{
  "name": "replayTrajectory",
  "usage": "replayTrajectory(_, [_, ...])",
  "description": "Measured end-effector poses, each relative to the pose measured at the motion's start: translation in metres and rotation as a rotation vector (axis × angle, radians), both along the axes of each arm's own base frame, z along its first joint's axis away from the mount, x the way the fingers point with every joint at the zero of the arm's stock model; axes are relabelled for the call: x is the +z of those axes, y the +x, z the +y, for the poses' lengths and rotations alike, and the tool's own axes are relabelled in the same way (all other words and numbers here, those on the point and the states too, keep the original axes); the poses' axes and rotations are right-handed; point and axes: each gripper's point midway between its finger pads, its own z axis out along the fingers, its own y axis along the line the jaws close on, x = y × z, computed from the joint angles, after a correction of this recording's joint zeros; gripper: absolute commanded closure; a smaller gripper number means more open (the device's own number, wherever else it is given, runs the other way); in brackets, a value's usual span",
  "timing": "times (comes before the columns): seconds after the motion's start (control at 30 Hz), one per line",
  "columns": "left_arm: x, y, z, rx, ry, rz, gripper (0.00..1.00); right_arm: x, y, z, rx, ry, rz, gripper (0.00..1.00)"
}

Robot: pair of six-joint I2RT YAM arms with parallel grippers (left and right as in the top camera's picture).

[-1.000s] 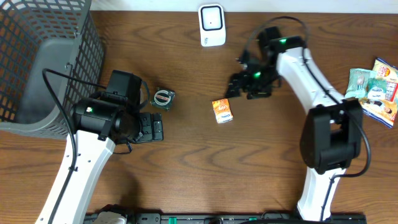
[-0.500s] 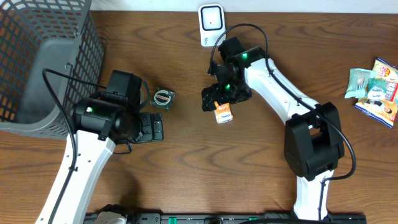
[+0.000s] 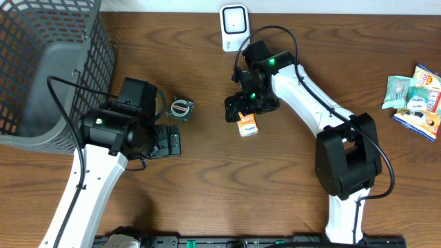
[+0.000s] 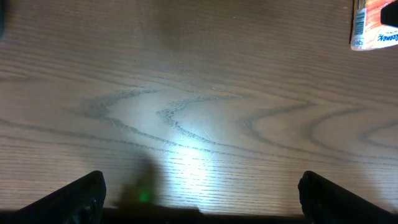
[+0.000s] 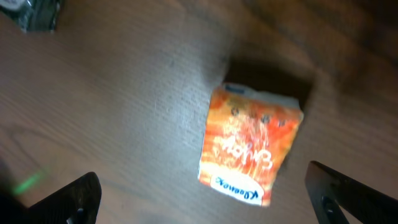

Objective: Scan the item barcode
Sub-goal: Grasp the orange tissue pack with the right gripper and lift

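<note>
right pincer [image 3: 240, 110]: jaws are spread wide, nothing is grasped; it is held just above the orange packet [image 5: 249, 144] | packet: is laid flat on the desk [image 3: 207, 186], near the white scanner [image 3: 235, 27] | left pincer [image 4: 199, 202]: jaws are spread wide, nothing is held

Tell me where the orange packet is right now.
The orange packet lies near the middle of the overhead view, directly under the open right tool and nearer the robot than the white scanner.
</note>
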Motion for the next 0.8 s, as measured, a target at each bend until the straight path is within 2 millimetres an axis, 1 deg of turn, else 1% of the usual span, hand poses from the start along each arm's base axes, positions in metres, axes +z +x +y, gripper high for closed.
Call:
replayTrajectory(0.27, [0.000,0.000,0.000,0.000,0.000,0.000,0.02,0.001,0.010,0.004,-0.002,0.018,-0.044,0.01])
replayTrajectory(0.37, [0.000,0.000,0.000,0.000,0.000,0.000,0.02,0.000,0.013,0.000,-0.007,-0.007,-0.058,0.01])
replayTrajectory(0.4, [0.000,0.000,0.000,0.000,0.000,0.000,0.02,-0.001,0.015,-0.002,-0.015,-0.024,-0.065,0.03])
replayTrajectory(0.47, [0.000,0.000,0.000,0.000,0.000,0.000,0.02,-0.002,0.018,-0.008,-0.039,-0.053,-0.072,0.10])
replayTrajectory(0.53, [0.000,0.000,0.000,0.000,0.000,0.000,0.02,-0.003,0.021,-0.014,-0.073,-0.072,-0.074,0.14])
replayTrajectory(0.63, [0.000,0.000,0.000,0.000,0.000,0.000,0.02,-0.004,0.027,-0.027,-0.125,-0.092,-0.074,0.32])
replayTrajectory(0.67, [0.000,0.000,0.000,0.000,0.000,0.000,0.02,-0.004,0.029,-0.030,-0.139,-0.096,-0.073,0.35])
replayTrajectory(0.77, [0.000,0.000,0.000,0.000,0.000,0.000,0.02,-0.005,0.031,-0.037,-0.168,-0.102,-0.066,0.36])
replayTrajectory(0.8, [0.000,0.000,0.000,0.000,0.000,0.000,0.02,-0.007,0.030,-0.038,-0.170,-0.105,-0.062,0.38])
